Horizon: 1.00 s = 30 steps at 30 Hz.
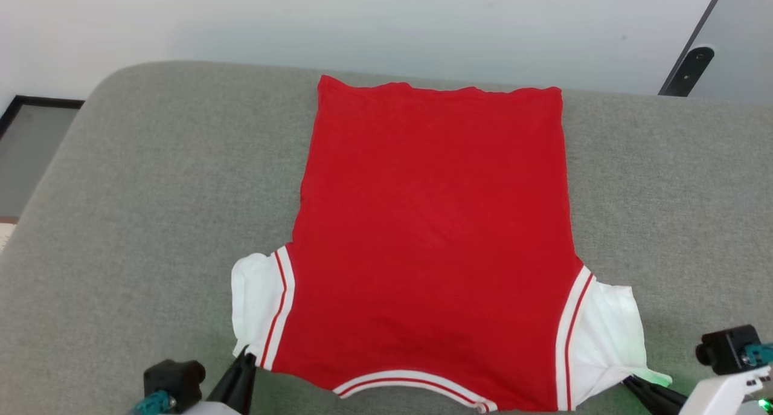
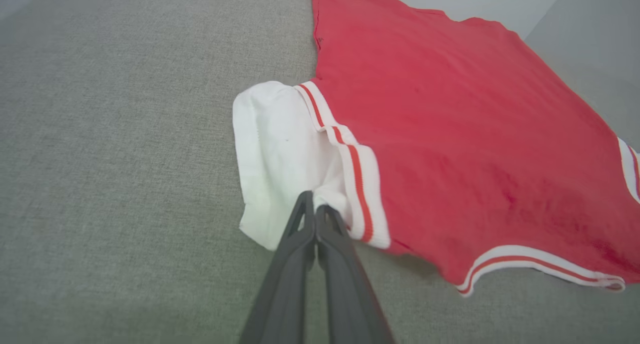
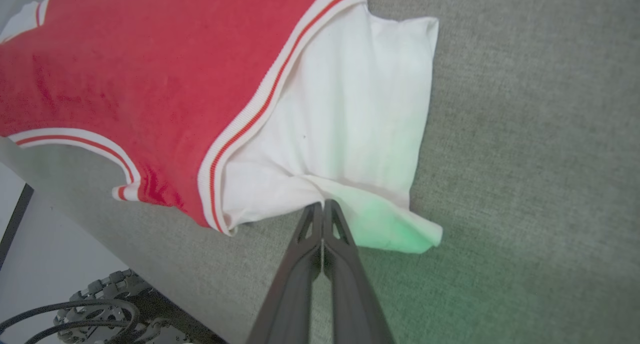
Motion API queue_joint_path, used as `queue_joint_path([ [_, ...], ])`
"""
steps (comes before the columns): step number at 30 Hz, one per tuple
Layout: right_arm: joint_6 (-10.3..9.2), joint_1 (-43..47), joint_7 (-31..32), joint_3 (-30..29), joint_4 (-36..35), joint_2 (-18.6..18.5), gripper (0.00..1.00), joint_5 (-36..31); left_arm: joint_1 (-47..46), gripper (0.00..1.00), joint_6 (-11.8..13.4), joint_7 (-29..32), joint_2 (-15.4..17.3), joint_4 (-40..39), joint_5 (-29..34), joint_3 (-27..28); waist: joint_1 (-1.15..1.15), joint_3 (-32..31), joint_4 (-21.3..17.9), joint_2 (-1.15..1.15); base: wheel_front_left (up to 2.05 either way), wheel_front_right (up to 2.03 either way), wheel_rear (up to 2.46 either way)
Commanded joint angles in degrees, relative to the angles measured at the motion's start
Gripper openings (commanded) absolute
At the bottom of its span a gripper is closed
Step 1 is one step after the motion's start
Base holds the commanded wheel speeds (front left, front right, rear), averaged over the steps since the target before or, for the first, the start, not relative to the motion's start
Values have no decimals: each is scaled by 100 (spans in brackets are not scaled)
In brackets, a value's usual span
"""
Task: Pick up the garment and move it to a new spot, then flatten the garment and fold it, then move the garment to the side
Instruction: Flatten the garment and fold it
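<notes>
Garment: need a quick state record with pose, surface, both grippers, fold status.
garment: red, white sleeves, spread flat, plain side up, collar toward the robot
surface: grey padded top
left gripper: shut, pinching the left sleeve at its edge
right gripper: shut, pinching the right sleeve at its edge
fold: not yet done

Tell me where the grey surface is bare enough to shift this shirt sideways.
Bare grey surface lies left of the garment, from its left sleeve out to the rounded edge, and right of it, past the right sleeve. Crowded: the near edge, where the left pincer and right pincer pinch the sleeves; the hem nearly reaches the far edge.
</notes>
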Motion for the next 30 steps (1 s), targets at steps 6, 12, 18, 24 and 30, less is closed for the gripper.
queue_joint_path([
  [6, -6, 288, 446, -334, -227, 189, 0, -418, 255, 0, 75, 50, -36, -77, -97, 40, 0, 109, -33, 0, 0, 0, 0],
  [12, -6, -55, 950, -134, -34, 244, 0, -1022, 77, 0, -55, 236, -114, 168, -107, -87, 0, 141, -97, 0, 0, 0, 0],
  [18, -7, -559, 1242, 375, 637, 389, 0, -1553, -84, 0, -200, 338, -337, 635, -105, -218, 0, 143, -178, 0, 0, 0, 0],
  [24, -8, -862, 1403, 563, 1310, 635, 52, -1646, -115, 0, -385, 305, -625, 1237, -169, -300, 0, 93, -214, 0, 0, 0, 0],
  [30, -14, -1066, 1566, 445, 1266, 643, 100, -1536, -27, 0, -516, 229, -784, 1636, -232, -281, 0, -20, -265, 0, 0, 0, 0],
])
